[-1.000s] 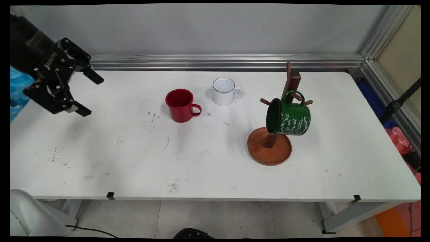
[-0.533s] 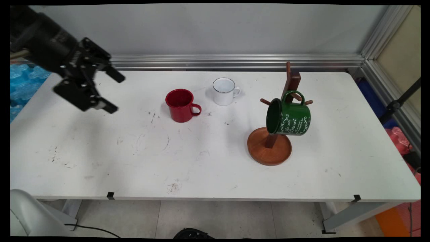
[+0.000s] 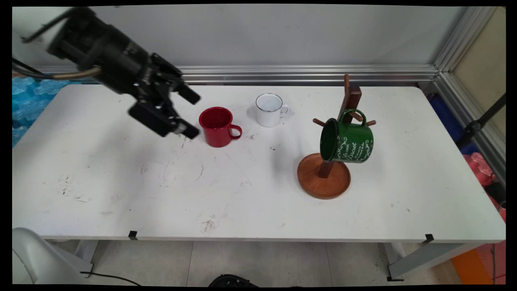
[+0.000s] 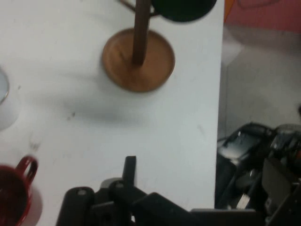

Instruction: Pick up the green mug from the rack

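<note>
My gripper (image 3: 193, 114) hangs open just left of a red mug (image 3: 217, 126), with nothing between its fingers and well above the mug's height. The red mug stands upright, handle to the right. Behind it to the right stands a white mug (image 3: 270, 109). Farther right, a green mug (image 3: 347, 140) hangs by its handle on a wooden mug tree (image 3: 324, 178) with a round base. In the hand view the red mug (image 4: 14, 194) is at the bottom left, the white mug (image 4: 4, 101) at the left edge and the tree base (image 4: 138, 59) at the top. One finger (image 4: 130, 168) rises from the bottom.
An aluminium rail (image 3: 282, 74) runs along the wall behind the table (image 3: 121, 182). Blue packaging (image 3: 28, 101) lies beyond the table's left end. Red and orange things (image 3: 480, 169) sit on the floor past the right end.
The gripper has swept right and slightly back across the table, from the left end to high up beside the red mug, staying open. The mugs and the tree have not moved.
</note>
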`<state>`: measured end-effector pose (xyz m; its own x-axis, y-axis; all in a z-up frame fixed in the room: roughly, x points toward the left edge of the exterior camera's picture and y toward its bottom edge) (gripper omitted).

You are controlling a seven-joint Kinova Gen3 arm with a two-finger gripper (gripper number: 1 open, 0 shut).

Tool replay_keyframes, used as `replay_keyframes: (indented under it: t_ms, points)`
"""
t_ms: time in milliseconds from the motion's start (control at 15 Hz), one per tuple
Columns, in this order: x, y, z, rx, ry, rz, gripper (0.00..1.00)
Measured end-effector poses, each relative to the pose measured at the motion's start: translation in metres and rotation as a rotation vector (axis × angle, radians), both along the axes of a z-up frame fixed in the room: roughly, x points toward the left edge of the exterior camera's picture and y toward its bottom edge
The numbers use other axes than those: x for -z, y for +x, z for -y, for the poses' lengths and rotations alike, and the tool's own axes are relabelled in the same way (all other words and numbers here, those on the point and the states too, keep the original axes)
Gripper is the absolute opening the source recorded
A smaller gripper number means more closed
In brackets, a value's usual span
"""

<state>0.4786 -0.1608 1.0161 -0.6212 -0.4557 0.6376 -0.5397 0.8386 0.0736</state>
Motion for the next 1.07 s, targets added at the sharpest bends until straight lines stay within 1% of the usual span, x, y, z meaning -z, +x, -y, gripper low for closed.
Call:
replay_keyframes:
  t_ms: [267,733,1067]
  points:
    - [0.015,-0.025,0.013,-0.007,-0.004,-0.063,1.0]
    - [0.041,-0.06,0.031,0.012,-0.028,-0.123,1.0]
    - [0.059,-0.079,0.043,0.001,-0.03,-0.179,1.0]
